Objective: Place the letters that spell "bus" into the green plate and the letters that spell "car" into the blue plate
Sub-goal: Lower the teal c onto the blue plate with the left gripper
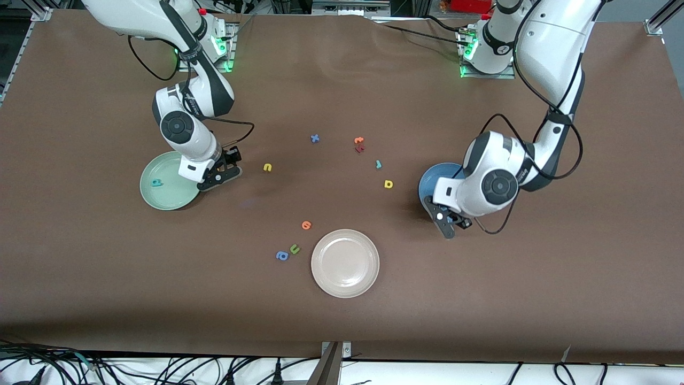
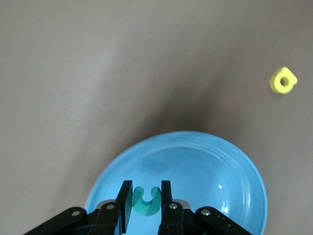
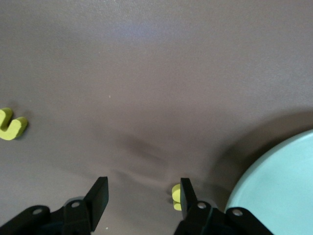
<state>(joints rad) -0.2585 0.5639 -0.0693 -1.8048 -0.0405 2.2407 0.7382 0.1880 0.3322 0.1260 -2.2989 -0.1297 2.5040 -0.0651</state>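
1. My left end effector (image 1: 449,223) (image 2: 146,193) is over the round medium-blue shallow plate (image 1: 434,179) (image 2: 220,166), at the rim nearest the front camera.
2. Its fingers are narrow and clamp the tiny teal foam letter "c" (image 2: 146,201) between them, above the plate's floor.
3. My right end effector (image 1: 222,172) (image 3: 142,188) is low over the brown bench (image 1: 481,299), just beside the round pale mint-green shallow plate (image 1: 160,199) (image 3: 283,186), on the side toward the bench's middle.
4. Its fingers stand wide apart and grip nothing. A small yellow foam piece (image 3: 175,197) lies on the bench against the inner face of one finger; I cannot read its shape.
5. The teal foam letter "b" (image 1: 156,182) lies inside the green plate.
6. The yellow foam letter "u" (image 1: 267,167) (image 3: 11,125) lies on the bench near my right end effector, toward the middle.
7. The yellow foam letter "a" (image 1: 388,184) (image 2: 282,81) lies on the bench near the blue plate, with the thin teal foam letter "r" (image 1: 378,164) a little farther from the front camera.
8. Nearest the front camera sits a round cream-white plate (image 1: 345,263), with an orange letter (image 1: 306,225), a green letter "u" (image 1: 294,248) and a blue letter "a" (image 1: 282,256) beside it.
9. Farther from the camera lie a blue letter "x" (image 1: 315,138) and an orange-and-dark-red pair of letters (image 1: 359,144).
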